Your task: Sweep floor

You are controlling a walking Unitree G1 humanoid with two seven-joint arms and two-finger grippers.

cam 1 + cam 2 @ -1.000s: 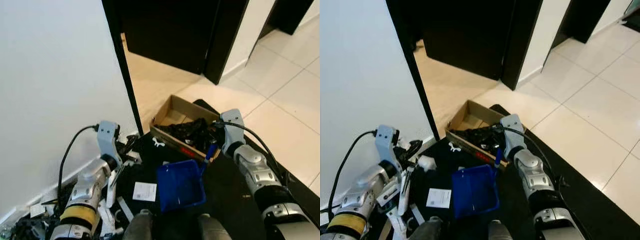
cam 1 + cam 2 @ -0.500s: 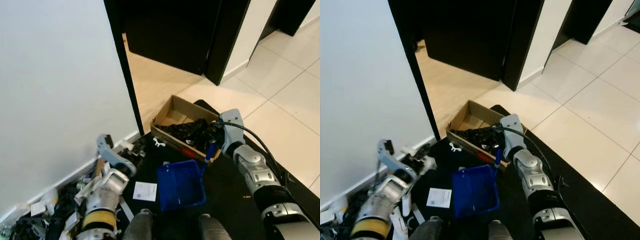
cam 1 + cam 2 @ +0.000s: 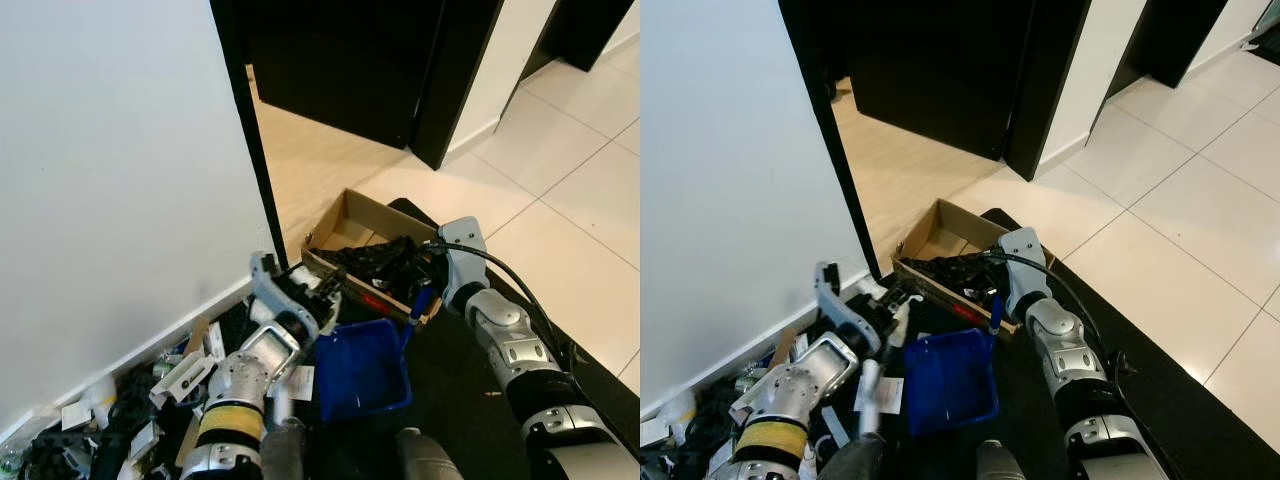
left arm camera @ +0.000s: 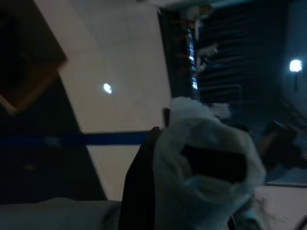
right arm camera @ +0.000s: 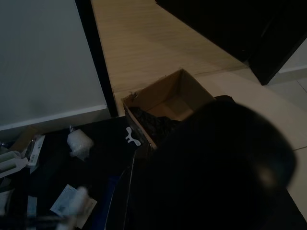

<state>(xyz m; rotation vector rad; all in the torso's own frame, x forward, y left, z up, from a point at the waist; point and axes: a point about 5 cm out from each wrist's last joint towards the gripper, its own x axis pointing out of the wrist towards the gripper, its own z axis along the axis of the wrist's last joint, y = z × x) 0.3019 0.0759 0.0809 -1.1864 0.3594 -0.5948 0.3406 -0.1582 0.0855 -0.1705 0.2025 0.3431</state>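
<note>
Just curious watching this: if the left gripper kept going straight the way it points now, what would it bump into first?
Probably the right gripper: the left gripper points over the blue dustpan toward its handle, though depth is hard to judge.

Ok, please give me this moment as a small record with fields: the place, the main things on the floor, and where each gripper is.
place: dark mat beside a white wall, open doorway beyond
dustpan: blue dustpan on the mat, in front of the robot
box: open cardboard box at the mat's far edge, dark stuff inside
litter: papers and small scraps along the wall base
left gripper: left gripper at the dustpan's left edge, holding something white
right gripper: right gripper at the dustpan's blue handle, by the box
</note>
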